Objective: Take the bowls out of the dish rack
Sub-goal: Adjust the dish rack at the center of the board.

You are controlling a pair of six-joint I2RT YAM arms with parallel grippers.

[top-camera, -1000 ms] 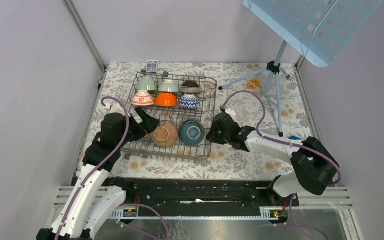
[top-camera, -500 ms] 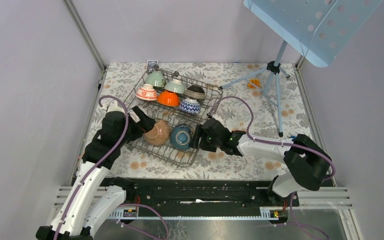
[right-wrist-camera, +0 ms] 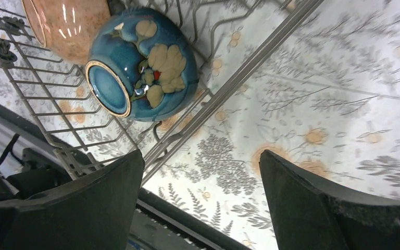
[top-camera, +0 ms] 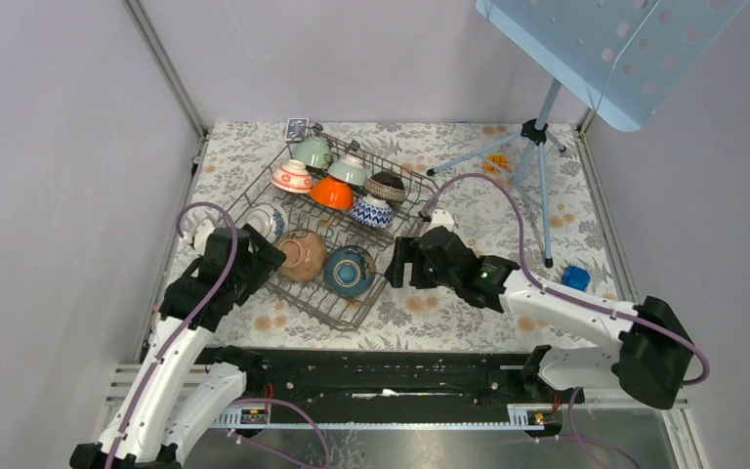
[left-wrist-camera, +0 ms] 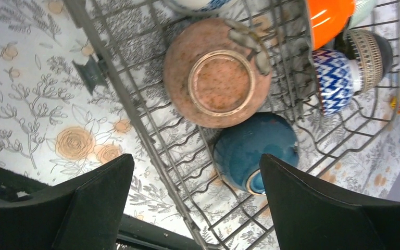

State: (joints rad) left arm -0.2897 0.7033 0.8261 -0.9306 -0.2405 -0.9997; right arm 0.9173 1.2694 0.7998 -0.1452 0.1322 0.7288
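Top external view: the dish rack [top-camera: 317, 298] sits askew on the flower-patterned table [top-camera: 508, 225], with one corner pointing to about 6 o'clock, toward the arm bases. The left gripper [top-camera: 271, 256] is at the rack's 8 o'clock side. The brown bowl [top-camera: 302, 255] lies just beside it at 3 o'clock, inside the wires. The right gripper [top-camera: 397, 266] is at the rack's 4 o'clock side, hard by the rim. The blue bowl [top-camera: 350, 271] lies at its 9 o'clock, beside the brown one. Further into the rack, toward 12 o'clock, stand the orange bowl [top-camera: 332, 191], the zigzag bowl [top-camera: 371, 211] and several others.

Left wrist view: the left gripper [left-wrist-camera: 195, 159] has its fingers [left-wrist-camera: 91, 203] spread wide and nothing between them. The dish rack [left-wrist-camera: 177, 151] lies below, its rim crossing the gap. The brown bowl [left-wrist-camera: 219, 78] is foot-up at 12 o'clock. The blue bowl [left-wrist-camera: 250, 151] is tipped on its side, close to the right-hand finger.

Right wrist view: the right gripper [right-wrist-camera: 200, 156] is likewise wide apart and empty. The rim of the dish rack [right-wrist-camera: 229, 88] runs down toward the left-hand finger, though whether they touch cannot be told. The blue bowl [right-wrist-camera: 140, 65] lies at 11 o'clock with its foot ring turned to the camera. The brown bowl [right-wrist-camera: 65, 23] is beyond it at 10 o'clock.
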